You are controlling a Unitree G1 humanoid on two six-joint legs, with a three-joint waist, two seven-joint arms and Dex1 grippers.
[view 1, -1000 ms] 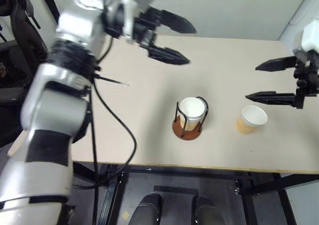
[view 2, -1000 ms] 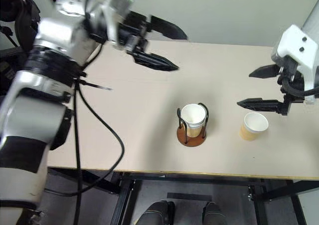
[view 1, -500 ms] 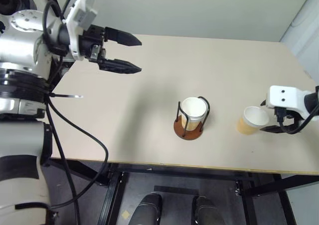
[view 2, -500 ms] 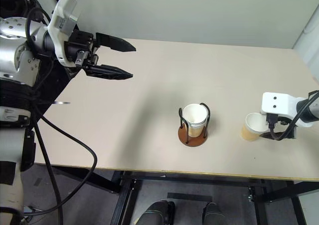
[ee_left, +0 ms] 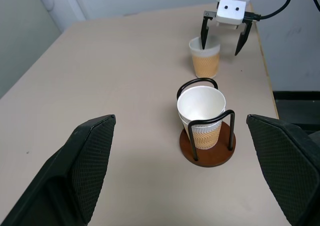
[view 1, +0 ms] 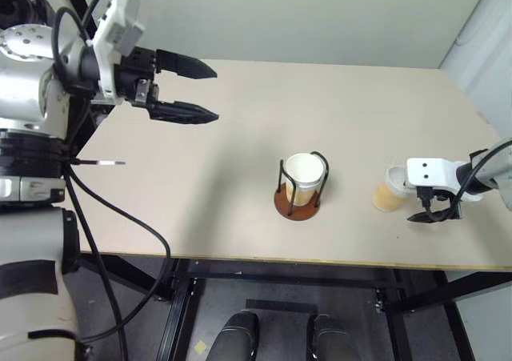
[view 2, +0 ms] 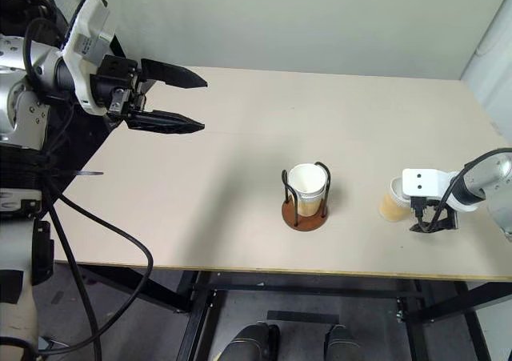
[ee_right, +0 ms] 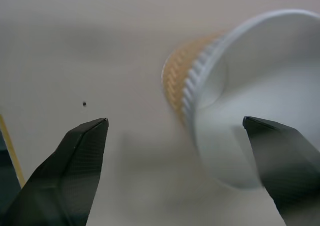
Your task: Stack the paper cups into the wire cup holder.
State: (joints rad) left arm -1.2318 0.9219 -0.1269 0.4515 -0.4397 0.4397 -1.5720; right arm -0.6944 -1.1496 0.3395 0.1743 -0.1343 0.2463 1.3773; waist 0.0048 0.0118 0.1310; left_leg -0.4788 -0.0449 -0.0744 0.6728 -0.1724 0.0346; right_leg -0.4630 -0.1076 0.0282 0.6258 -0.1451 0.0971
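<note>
Paper cup (ee_left: 205, 58): stands loose on the table (view 1: 240, 177), right of the holder (view 1: 299, 186).
Right gripper (ee_left: 222, 41): open around it, not squeezing yet.
Left gripper (view 1: 206, 93): open, empty.
Next: you close gently, then lift.

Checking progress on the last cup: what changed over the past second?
The right hand dropped from above the table to the loose paper cup, fingers open, one inside the rim, one outside. The left hand pulled back toward the table's left edge, open. The stacked cups in the wire cup holder stayed put.
</note>
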